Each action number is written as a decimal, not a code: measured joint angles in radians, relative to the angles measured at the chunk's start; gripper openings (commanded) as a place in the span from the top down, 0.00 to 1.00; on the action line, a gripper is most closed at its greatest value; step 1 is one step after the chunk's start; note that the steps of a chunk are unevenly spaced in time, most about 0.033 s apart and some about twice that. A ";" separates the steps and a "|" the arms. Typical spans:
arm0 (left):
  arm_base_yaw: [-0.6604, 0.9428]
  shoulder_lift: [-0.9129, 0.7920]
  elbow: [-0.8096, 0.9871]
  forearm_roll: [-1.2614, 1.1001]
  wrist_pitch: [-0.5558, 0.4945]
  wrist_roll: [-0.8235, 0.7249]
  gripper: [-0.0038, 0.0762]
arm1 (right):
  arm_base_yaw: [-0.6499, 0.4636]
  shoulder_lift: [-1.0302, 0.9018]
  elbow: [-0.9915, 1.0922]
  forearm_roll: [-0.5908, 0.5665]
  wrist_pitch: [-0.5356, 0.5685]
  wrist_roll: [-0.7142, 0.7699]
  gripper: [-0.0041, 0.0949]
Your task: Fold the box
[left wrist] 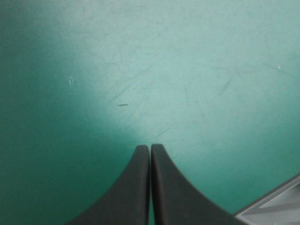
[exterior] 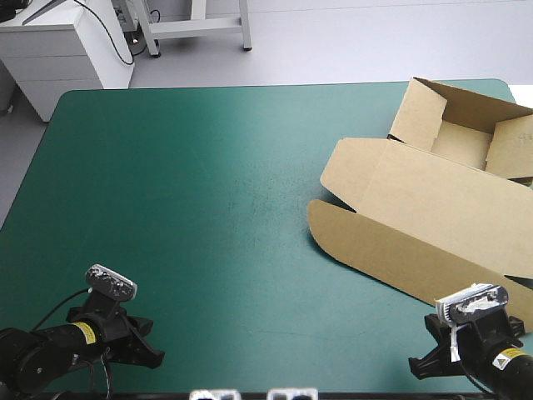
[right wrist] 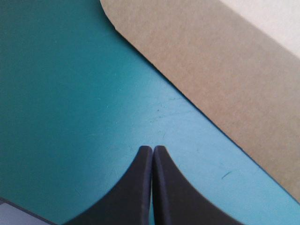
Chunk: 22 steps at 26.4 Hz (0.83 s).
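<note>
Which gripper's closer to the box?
Right. The right gripper, shut, sits just short of the near flap of the box, not touching. The left gripper, shut, is at the table's near-left corner, only teal-green cover ahead.

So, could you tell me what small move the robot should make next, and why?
Probably open the right gripper and ease it forward to the box: both grippers are shut on nothing, and the box's flat lid lies just ahead of the right one, far from the left gripper.
</note>
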 measured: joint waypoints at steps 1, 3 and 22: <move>0.000 0.000 0.004 0.000 -0.001 0.002 0.96 | 0.000 0.000 0.021 0.000 -0.001 0.000 0.97; 0.000 0.000 0.018 0.000 -0.002 0.019 0.96 | 0.001 0.000 0.060 0.000 -0.007 0.000 0.97; 0.000 0.000 0.035 0.000 -0.007 0.043 0.96 | 0.001 0.000 0.119 0.000 -0.038 0.008 0.97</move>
